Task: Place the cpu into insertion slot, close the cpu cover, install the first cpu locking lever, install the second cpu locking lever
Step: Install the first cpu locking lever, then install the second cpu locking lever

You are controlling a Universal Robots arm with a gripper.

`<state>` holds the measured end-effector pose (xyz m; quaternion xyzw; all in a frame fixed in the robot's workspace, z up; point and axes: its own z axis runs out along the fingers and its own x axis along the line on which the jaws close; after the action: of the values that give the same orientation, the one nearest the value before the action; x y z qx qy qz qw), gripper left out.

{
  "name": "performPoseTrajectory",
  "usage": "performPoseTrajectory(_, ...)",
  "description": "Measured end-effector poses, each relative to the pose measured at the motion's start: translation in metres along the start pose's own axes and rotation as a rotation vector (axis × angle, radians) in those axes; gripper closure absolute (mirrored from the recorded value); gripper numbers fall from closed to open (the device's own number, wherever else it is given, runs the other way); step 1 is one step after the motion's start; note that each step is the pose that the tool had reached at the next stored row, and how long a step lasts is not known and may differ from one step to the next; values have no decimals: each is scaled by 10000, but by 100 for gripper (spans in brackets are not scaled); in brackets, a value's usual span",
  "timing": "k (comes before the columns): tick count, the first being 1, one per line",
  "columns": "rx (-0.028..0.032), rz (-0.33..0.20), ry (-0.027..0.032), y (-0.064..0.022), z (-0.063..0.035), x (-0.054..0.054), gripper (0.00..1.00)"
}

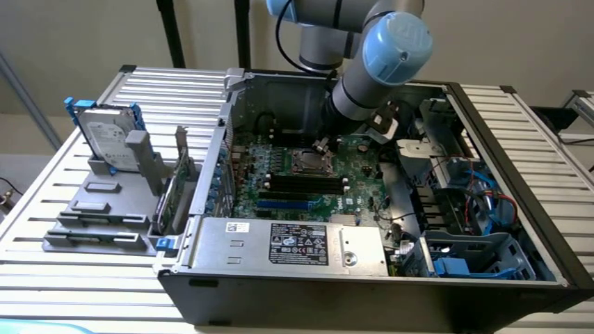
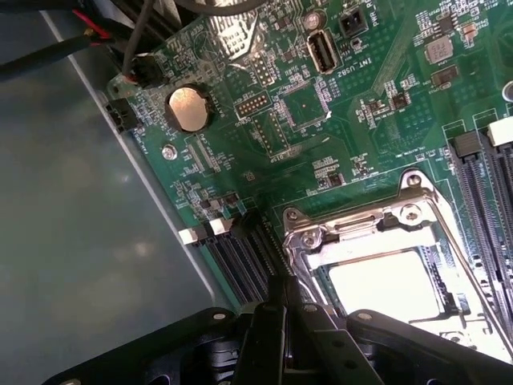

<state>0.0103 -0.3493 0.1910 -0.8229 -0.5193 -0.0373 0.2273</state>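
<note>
In the exterior view the arm (image 1: 371, 76) is seen reaching into an open computer case (image 1: 371, 292), its gripper (image 1: 322, 146) hanging just above the socket (image 1: 308, 161) on the green board (image 1: 352, 191). The chip cannot be made out there. In the wrist view the pale chip (image 2: 385, 285) is seen seated in the socket, framed by the silvery cover (image 2: 353, 228), with the gripper's fingers (image 2: 280, 313) pressed together, empty, at the cover's edge. Glare hides the socket's far corner.

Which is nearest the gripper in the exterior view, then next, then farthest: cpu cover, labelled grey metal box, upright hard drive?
From the gripper:
1. cpu cover, just beneath the fingers.
2. Labelled grey metal box, along the case's front edge.
3. Upright hard drive, outside the case, exterior view's left.
</note>
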Motion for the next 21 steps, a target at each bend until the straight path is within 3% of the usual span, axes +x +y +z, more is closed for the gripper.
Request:
performPoseTrajectory(5, 6, 13, -1, -23, -36, -57, 89)
performPoseTrajectory(15, 33, 6, 46, -199, -134, -199, 89)
performPoseTrajectory(21, 33, 12, 54, -205, -136, -202, 89)
